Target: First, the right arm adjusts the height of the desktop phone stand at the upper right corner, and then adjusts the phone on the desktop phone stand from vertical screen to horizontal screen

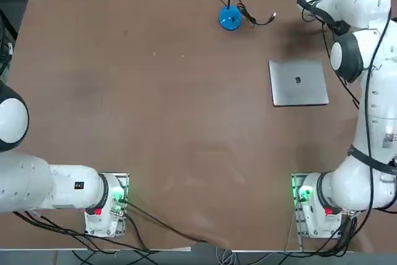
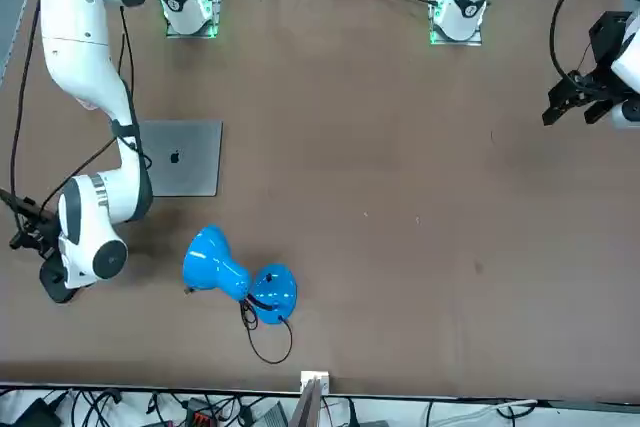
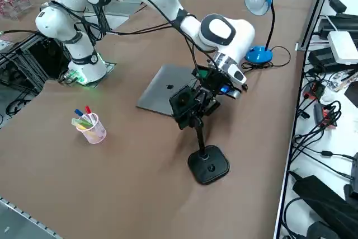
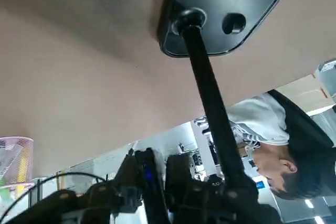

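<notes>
Black phone stand on the desk, right tool at its top

Right side view: desktop phone stand (image 3: 208, 166) on the brown desk (image 3: 128, 160), out on the robot's right. Rounded-square black base flat on the surface; thin black pole rises from it, slightly slanted, into the dark clutter at the right tool (image 4: 164, 171). Right arm (image 3: 226, 32) reaches over from its green-lit base, wrist bent down. Tool sits above the stand's base, up by the top of the pole. Jaws part open; pinching something or not: cannot tell, black parts overlap there. Phone: cannot separate its outline from the dark parts at the pole's top, so its orientation is unclear too.

Around it: silver laptop (image 1: 299, 83), closed, flat, dark logo up, apart from the stand's base. Blue lamp (image 1: 229, 18) upright near the far edge, black cable coiled on the desk beside its base. Pinkish mesh cup (image 3: 92, 130) with pens and markers, upright, well apart from the stand, on the side toward the robot's bases. Wrist view also catches a person (image 4: 273, 135), dark hair, light sleeve, beyond the desk.
</notes>
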Controlling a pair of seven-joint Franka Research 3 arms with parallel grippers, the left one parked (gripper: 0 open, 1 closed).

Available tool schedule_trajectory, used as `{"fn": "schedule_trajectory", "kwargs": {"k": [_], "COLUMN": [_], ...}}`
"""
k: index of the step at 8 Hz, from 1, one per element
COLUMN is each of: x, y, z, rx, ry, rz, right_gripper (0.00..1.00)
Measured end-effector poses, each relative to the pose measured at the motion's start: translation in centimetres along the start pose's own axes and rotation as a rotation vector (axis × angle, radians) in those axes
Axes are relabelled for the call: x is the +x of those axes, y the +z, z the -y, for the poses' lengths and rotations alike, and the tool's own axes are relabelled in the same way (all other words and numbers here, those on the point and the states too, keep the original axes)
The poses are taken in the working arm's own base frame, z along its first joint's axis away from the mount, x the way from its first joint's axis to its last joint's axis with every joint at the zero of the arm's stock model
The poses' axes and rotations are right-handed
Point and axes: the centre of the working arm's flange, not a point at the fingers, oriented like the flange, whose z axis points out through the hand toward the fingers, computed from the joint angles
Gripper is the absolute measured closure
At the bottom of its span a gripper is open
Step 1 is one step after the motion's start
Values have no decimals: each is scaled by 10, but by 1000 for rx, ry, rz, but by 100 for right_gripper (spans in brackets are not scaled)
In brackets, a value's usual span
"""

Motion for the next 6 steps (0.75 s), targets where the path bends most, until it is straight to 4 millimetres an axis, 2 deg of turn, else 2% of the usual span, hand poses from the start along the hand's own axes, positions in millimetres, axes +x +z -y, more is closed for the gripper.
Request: {"fn": "schedule_trajectory", "kwargs": {"k": [2,6], "x": [-1,-2], "y": [-4,-17], "z": [-2,-6], "rx": [-1,18], "ry": [-1,19], "rz": [-10,-62], "right_gripper": [81,82]}}
